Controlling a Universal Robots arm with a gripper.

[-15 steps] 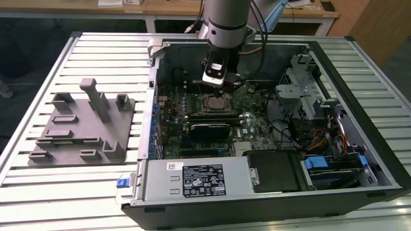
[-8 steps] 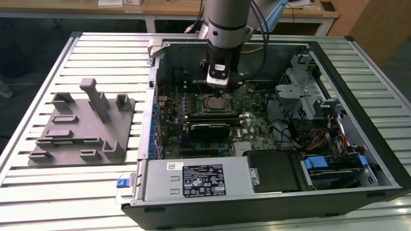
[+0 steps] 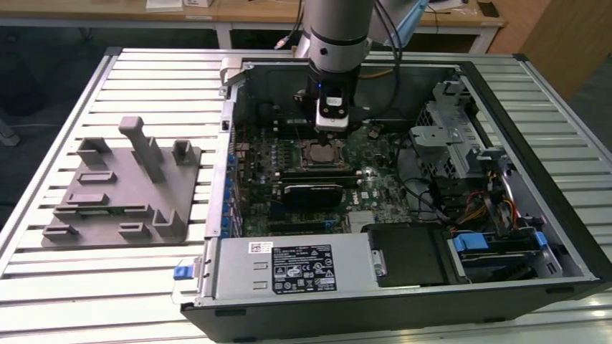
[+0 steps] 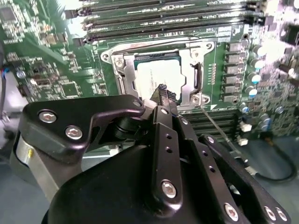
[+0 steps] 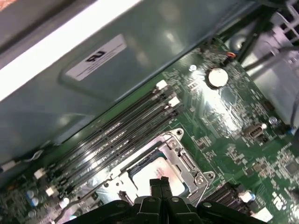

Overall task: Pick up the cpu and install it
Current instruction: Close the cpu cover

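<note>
The arm hangs over the open computer case [image 3: 383,315], and the tool [image 3: 330,132] sits right above the socket [image 3: 304,145]; in both wrist views the tool [image 4: 163,93] [image 5: 161,183] shows its two black tips pressed together with nothing between them; whether those tips touch the plate below, I cannot tell.

And there's the cpu [image 3: 320,153]; it lies flat inside the socket [image 4: 198,77] [image 5: 187,161], silvery top plate up, framed by the metal bracket on all sides; in the second wrist view the cpu [image 4: 156,74] shows just beyond the tips, and in the first wrist view the cpu [image 5: 161,170] peeks out directly under them.

The long dark memory slots [image 4: 163,23] [image 5: 117,135] run side by side just beside the socket; a round coin battery [image 5: 217,77] sits on the green board, apart from the socket.

Out on the slatted surface [image 3: 96,287], the grey tray [image 3: 125,193] with its upright posts stands well apart from the socket, toward the exterior view's left; a silver box with a label [image 3: 287,265] lies nearer the camera than the socket, inside the case.
</note>
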